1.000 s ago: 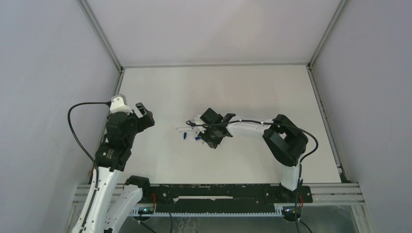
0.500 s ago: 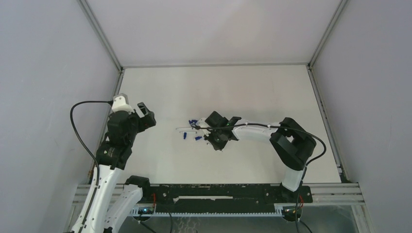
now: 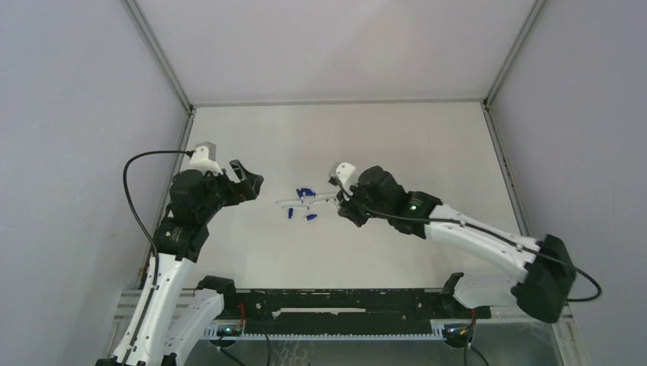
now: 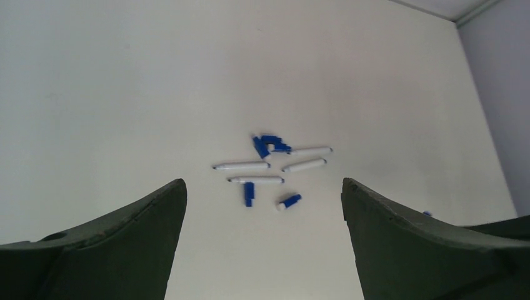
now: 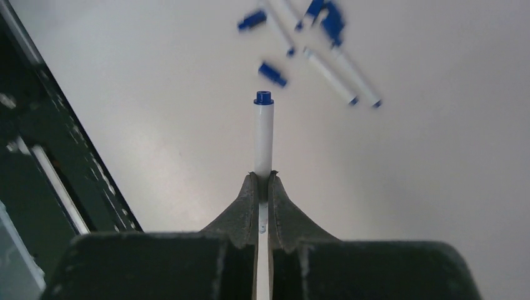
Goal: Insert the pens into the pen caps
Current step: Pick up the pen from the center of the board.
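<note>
Rear of held pen [image 5: 263,134] buried inside right claw [image 5: 263,178]; loose pens [image 5: 330,76] blurred, top-cropped.

Left arm [image 3: 162,290]: white tapered links, black joint housings, a white-grey camera block [image 3: 204,156] at 12 o'clock of the wrist, and a black cable [image 3: 125,179] at 9 o'clock. Right arm [image 3: 481,240]: same white links and black joints, small green light [image 3: 413,204] on the wrist, thin black cable [image 3: 591,276]. Left gripper [image 4: 263,182]: fingers [image 4: 125,244] dark, broad, wedge-shaped. Right gripper [image 5: 263,176]: fingers [image 5: 240,212] dark, scuffed, tapering to thin tips.
</note>
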